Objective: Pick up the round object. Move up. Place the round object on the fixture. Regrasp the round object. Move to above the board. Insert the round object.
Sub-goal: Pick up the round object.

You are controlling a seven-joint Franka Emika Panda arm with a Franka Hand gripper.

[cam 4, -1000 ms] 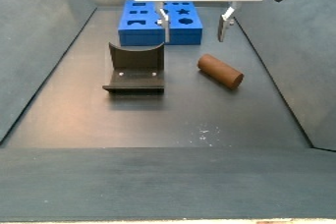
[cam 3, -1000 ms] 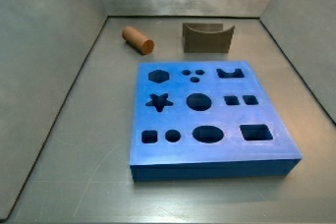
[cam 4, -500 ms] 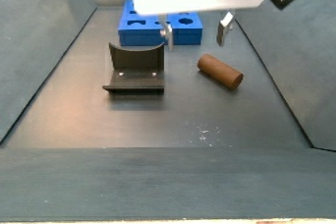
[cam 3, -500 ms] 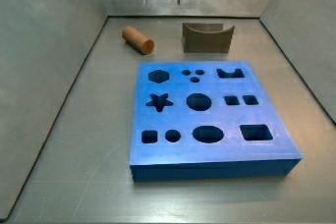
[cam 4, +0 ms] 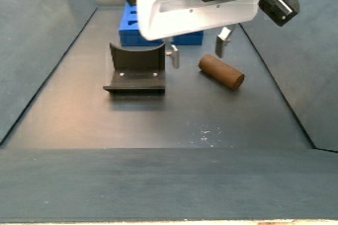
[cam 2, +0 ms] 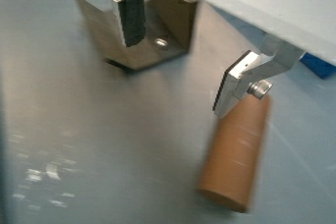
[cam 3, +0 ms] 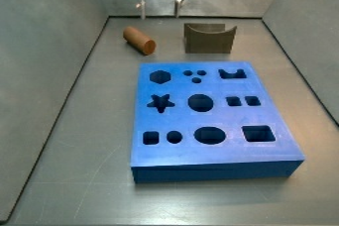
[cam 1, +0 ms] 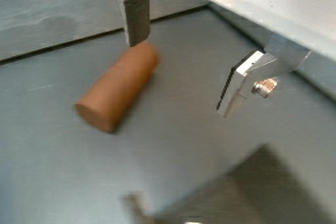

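Gripper point(cam 4: 195, 45) hovers open above the round object point(cam 4: 222, 71)
The peg lies on the floor beside the fixture point(cam 4: 136, 69) (untouched); an off-centre descent could roll it away

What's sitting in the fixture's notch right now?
Nothing shows in the fixture's notch in a side view; its far inner face is hidden. The round object lies on the floor beside it, apart. The gripper hangs above that peg, jaws open.

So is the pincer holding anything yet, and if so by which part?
Nothing is held. The pincer hangs open above the floor, its fingers apart, and the round object lies flat on the floor beneath it, untouched.
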